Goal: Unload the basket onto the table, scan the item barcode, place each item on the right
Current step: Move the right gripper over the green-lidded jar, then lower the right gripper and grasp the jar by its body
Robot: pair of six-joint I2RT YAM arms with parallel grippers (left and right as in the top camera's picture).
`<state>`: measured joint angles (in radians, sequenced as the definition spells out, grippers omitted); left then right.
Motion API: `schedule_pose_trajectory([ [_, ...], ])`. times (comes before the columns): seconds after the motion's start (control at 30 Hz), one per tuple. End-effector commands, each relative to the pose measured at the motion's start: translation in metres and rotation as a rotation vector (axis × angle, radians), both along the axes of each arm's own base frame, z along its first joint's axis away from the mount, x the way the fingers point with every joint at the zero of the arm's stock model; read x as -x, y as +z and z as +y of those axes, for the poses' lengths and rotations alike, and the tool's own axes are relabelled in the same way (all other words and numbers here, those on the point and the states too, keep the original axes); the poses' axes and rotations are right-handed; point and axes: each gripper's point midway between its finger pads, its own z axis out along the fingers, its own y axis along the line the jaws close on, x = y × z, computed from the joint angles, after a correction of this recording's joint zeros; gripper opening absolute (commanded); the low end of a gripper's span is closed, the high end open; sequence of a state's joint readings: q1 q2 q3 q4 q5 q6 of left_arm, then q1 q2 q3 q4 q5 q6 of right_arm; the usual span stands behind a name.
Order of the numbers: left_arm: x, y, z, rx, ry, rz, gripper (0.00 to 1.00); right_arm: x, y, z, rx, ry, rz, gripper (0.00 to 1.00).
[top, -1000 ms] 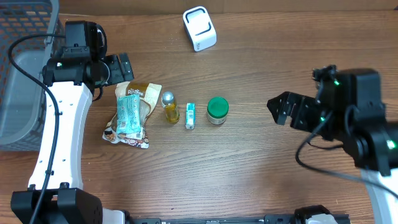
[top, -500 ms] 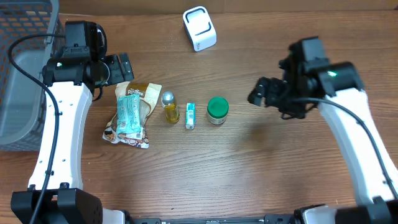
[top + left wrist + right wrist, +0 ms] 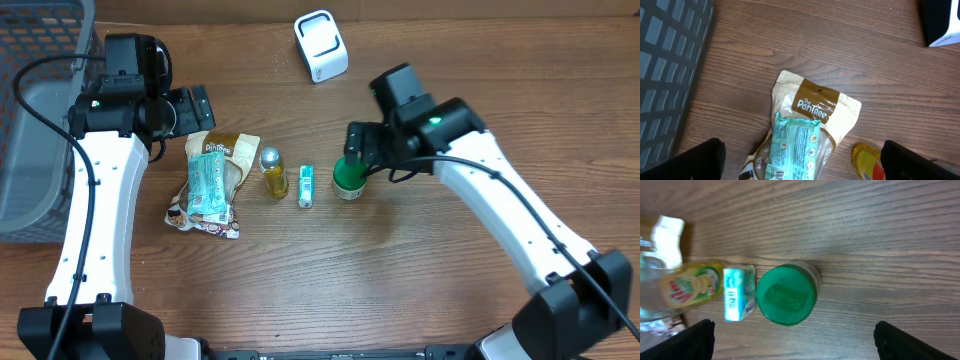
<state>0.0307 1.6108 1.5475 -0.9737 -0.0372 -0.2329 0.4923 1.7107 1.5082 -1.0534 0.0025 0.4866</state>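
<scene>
Standing upright at the centre of the wooden table (image 3: 420, 280), the green-lidded jar (image 3: 350, 177) closes the 3 o'clock end of a short row. Just beside it at 9 o'clock lies a small teal box (image 3: 306, 186), then a yellow bottle (image 3: 274, 174) standing upright. Next comes a tan PanTree snack bag (image 3: 220, 150) with a teal packet (image 3: 208, 183) lying on top of it. The right gripper (image 3: 356, 155) hovers over the jar's 12 o'clock edge with its jaws spread wide and nothing between them. The white barcode scanner (image 3: 321, 46) sits well apart at 12 o'clock near the table's far edge. The left gripper (image 3: 200, 108) hangs over the bag's 11 o'clock corner, also fully open and holding nothing. A grey mesh basket (image 3: 35, 110) occupies the 9 o'clock edge. The surface is brown wood grain, and no room shows beyond it. Since a second ago the right arm has swung in from the 3 o'clock edge to the jar. The left arm and every item on the table have stayed where they were.
</scene>
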Motion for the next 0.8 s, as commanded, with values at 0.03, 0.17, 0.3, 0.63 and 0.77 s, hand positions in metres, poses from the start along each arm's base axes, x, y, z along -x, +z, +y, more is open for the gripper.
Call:
schedule_pose_trajectory([
  [0.03,-0.004,0.009,0.000,0.007,0.005,-0.023,0.99,-0.012,-0.023,0.015,0.076,0.010,-0.013,1.00],
  [0.17,-0.004,0.009,0.000,0.007,0.005,-0.024,1.00,-0.015,-0.039,0.030,0.083,0.037,-0.012,1.00],
  [0.3,-0.004,0.009,0.000,0.007,0.005,-0.023,1.00,-0.019,-0.051,0.029,0.117,0.032,-0.012,1.00],
  [0.63,-0.004,0.009,0.000,0.007,0.005,-0.023,1.00,-0.008,-0.090,0.043,0.153,0.077,0.071,1.00],
  [0.77,-0.004,0.009,0.000,0.007,0.005,-0.023,0.99,-0.004,-0.099,0.046,0.166,0.089,0.088,1.00],
])
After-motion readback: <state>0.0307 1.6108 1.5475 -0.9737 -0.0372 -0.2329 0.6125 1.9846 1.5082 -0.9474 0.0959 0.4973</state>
